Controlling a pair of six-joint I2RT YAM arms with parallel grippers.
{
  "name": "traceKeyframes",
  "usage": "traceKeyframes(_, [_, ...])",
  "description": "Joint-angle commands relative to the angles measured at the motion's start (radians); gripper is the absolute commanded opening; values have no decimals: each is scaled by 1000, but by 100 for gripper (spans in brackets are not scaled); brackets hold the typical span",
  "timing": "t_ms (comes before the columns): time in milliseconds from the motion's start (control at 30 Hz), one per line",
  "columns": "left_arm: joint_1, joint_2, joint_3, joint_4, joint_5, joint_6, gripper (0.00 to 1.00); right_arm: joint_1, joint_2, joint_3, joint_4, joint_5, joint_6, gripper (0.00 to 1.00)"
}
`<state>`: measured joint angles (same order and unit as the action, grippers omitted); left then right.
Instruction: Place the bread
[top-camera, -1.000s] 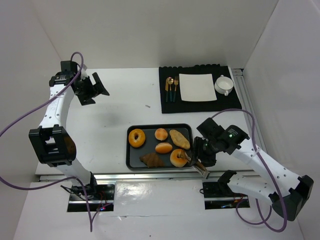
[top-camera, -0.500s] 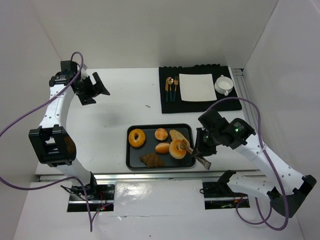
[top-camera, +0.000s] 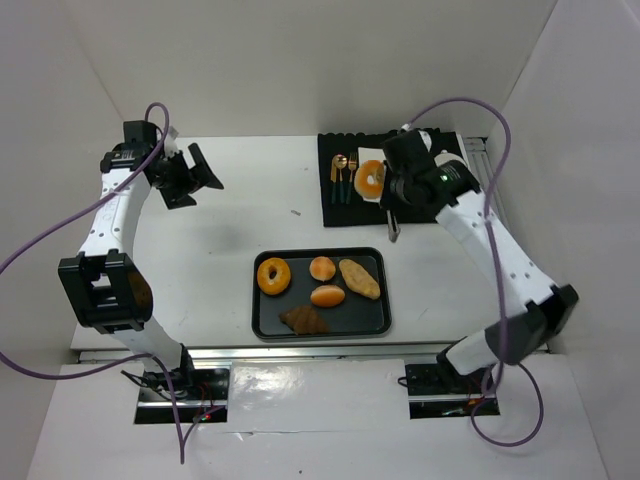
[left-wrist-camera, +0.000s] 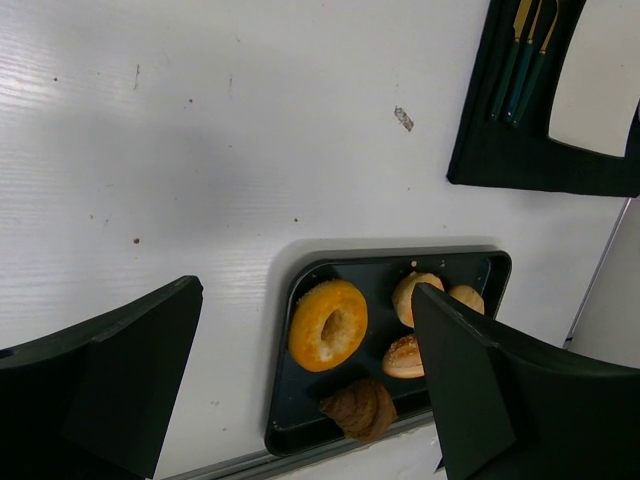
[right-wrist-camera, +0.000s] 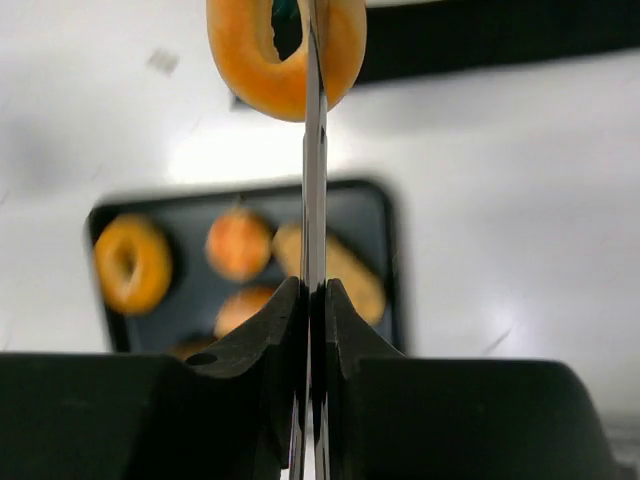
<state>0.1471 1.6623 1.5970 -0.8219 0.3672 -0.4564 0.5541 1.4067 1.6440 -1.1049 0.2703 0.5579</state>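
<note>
My right tool (right-wrist-camera: 311, 300) clamps a metal utensil (right-wrist-camera: 313, 200) carrying the glossy orange ring-shaped bread (right-wrist-camera: 245, 75); I'd centre it over the white plate (top-camera: 405, 175), upper right, before lowering.

- No text, label, brand, number or sign can be read in any of the three views.
</note>
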Motion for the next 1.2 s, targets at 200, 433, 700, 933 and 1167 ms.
traceKeyframes(200, [-4,5,55,13,64,18,99,-243,268,53,517,109,-294,5])
traceKeyframes(433, [-14,8,34,1,23,28,99,-302,466,108,579,69,-337,6])
traceKeyframes(700, [-14,8,24,-8,24,28,99,-321,528,111,559,29,-328,34])
traceKeyframes(933, [-14,-1,15,-8,4,47,99,-321,465,111,548,29,-328,51])
traceKeyframes(1167, [-14,-1,4,-8,-4,38,99,-231,286,-1,591,-237,-277,51])
